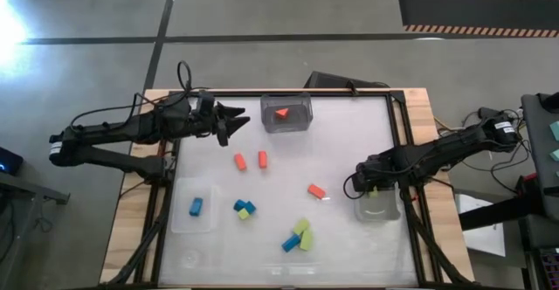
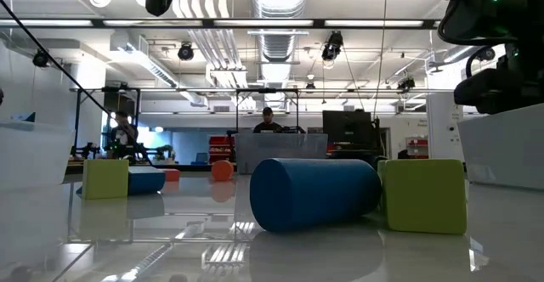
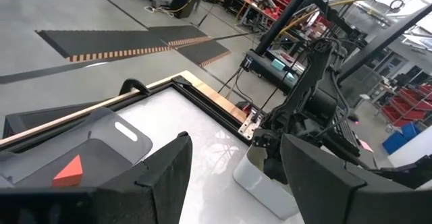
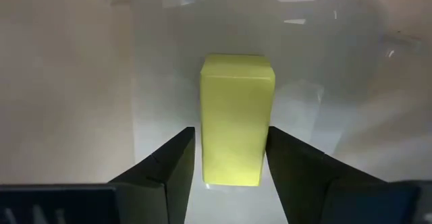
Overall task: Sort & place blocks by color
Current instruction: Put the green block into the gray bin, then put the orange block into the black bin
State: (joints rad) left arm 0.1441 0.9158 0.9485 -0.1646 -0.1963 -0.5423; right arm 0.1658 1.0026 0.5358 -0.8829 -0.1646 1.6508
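Observation:
My right gripper points down into a clear bin at the table's right edge. It is open, and its fingers stand on either side of a yellow-green block that lies on the bin's floor; a thin gap shows on each side. My left gripper is open and bare, held level above the table's far left, next to a clear bin holding an orange-red wedge. Orange-red blocks lie on the table. A blue block sits in a left bin.
Near the front edge lie a blue and yellow-green pair and a blue and yellow-green cluster. The low view shows a blue block beside a yellow-green one. Black frame rails border the white table.

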